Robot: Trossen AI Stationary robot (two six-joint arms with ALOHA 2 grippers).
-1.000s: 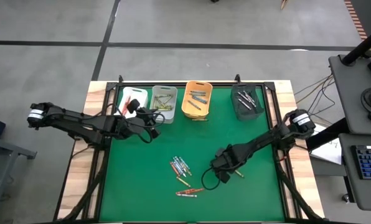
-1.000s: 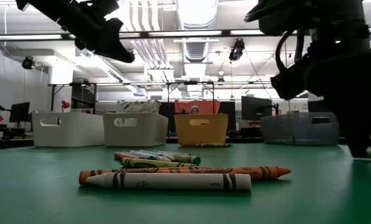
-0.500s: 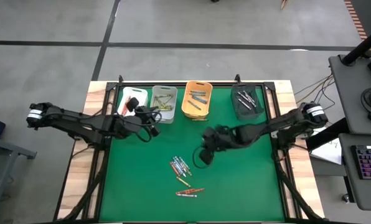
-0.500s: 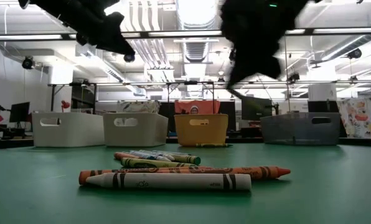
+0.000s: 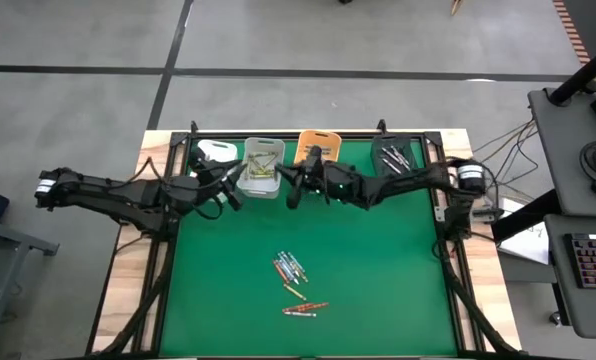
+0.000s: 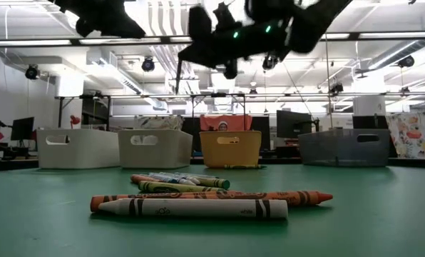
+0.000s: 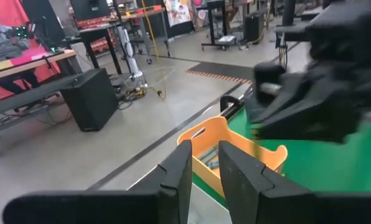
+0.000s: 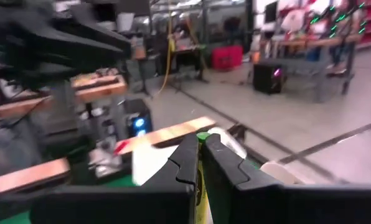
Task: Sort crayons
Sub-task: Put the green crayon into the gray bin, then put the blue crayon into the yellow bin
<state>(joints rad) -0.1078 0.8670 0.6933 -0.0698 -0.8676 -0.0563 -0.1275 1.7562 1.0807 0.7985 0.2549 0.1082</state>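
Green table mat (image 5: 378, 270) fills the framed wooden table; its near half is bare apart from the loose crayons (image 5: 296, 285), which lie in two small clusters near the middle front. In the low view the front cluster (image 6: 198, 202) lies flat, a white crayon nearest the camera with an orange one just behind it.

Four bins stand in a row along the far edge: white bin (image 5: 210, 152), grey bin (image 5: 265, 166), orange bin (image 5: 314, 146), dark bin (image 5: 397, 163). The grey, orange and dark bins hold crayons.

Both arms reach in over this row and crowd it. Left gripper (image 5: 226, 180) hangs at the gap between white and grey bins; its fingers (image 7: 176, 177) stand a little apart with nothing visible between them. Right gripper (image 5: 296, 178) hangs between grey and orange bins, near the left one; jaws pressed together on a thin yellow stick, seemingly a crayon (image 8: 200, 180).

The mat's front stays unobstructed.
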